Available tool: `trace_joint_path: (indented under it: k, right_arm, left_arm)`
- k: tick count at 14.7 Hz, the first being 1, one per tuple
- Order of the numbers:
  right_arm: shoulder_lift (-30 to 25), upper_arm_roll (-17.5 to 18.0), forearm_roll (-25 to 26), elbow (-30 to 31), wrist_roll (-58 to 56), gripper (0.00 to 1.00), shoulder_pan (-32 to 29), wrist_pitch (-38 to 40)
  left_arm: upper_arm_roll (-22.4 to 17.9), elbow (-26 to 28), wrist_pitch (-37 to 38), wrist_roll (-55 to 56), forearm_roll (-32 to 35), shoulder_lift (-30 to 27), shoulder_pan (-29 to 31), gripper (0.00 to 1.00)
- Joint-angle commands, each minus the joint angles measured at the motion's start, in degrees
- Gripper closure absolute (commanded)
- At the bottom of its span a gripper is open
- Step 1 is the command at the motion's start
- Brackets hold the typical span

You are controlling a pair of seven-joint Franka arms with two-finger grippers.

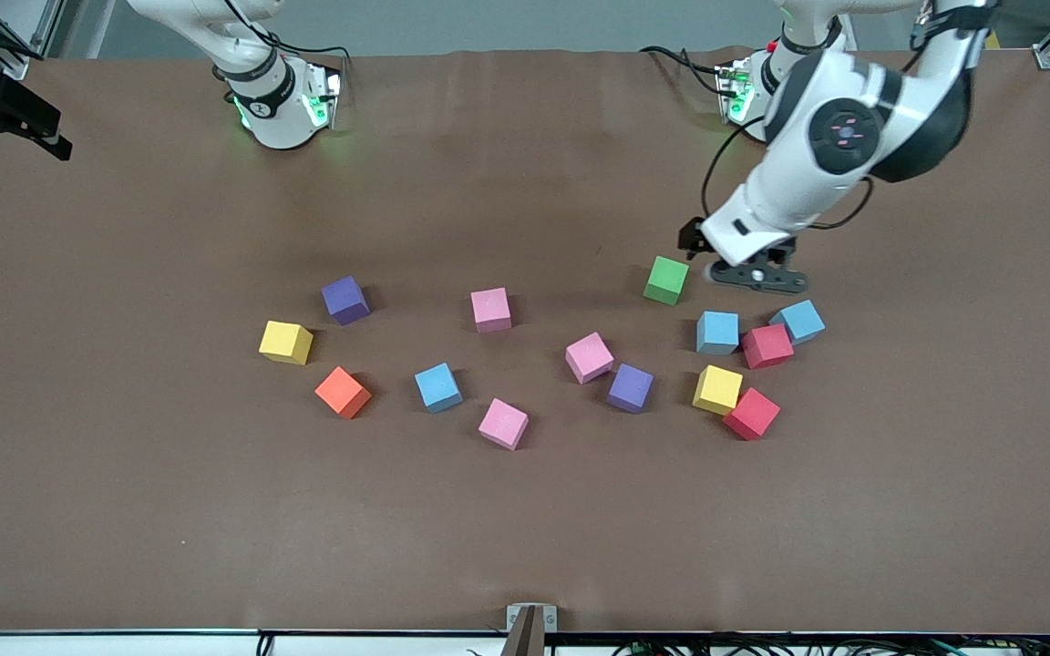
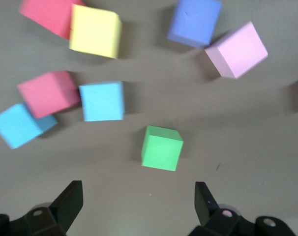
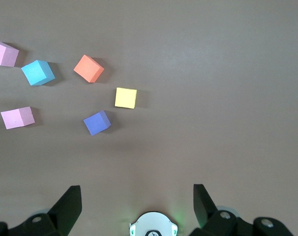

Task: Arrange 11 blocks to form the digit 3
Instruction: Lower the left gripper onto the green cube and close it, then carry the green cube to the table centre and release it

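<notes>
Several blocks lie scattered, some touching, on the brown table; no digit 3 shows. The green block lies farthest from the front camera, with two blue blocks, two red blocks and a yellow block nearer. My left gripper is open and empty, well above the table beside the green block, toward the left arm's end; its open fingers frame bare table in the left wrist view. My right gripper is open and empty, high beside its own base, at the left edge of the front view.
Toward the right arm's end lie a purple block, a yellow block, an orange block and a blue block. Three pink blocks and a second purple block lie in the middle.
</notes>
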State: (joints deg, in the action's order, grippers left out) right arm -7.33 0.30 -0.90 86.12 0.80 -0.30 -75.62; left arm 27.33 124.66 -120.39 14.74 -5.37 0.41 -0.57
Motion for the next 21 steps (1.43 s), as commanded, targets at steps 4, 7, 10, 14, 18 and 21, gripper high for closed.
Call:
trace_joint_path:
  k: [4,7,10,14,18,21]
  right_arm:
    - [-0.58,-0.12,-0.24,0.45,-0.19,0.0,0.39,0.29]
    - [-0.5,-0.12,-0.24,0.54,-0.19,0.0,0.3,1.0]
    - [-0.5,-0.03,0.1,0.54,-1.76,0.0,1.0,0.39]
    - [-0.5,-0.03,0.55,0.54,-3.61,0.0,1.1,-1.46]
    - [-0.58,-0.12,0.72,0.45,-4.58,0.0,1.01,-1.64]
    - [-0.5,-0.3,0.63,0.28,-4.41,0.0,0.74,-1.03]
  left_arm:
    - [5.19,12.53,-15.99,0.12,3.33,0.81,0.31,0.0]
    - [5.28,14.64,-22.05,0.81,6.77,5.11,0.31,0.0]
    - [5.19,14.65,-26.29,4.15,10.89,9.95,0.4,0.0]
    - [5.02,14.38,-28.49,6.62,15.29,13.74,0.66,0.0]
    - [4.84,14.03,-30.07,8.81,16.88,15.59,0.75,0.13]
    - [4.75,14.03,-30.07,8.99,16.97,15.68,0.83,0.43]
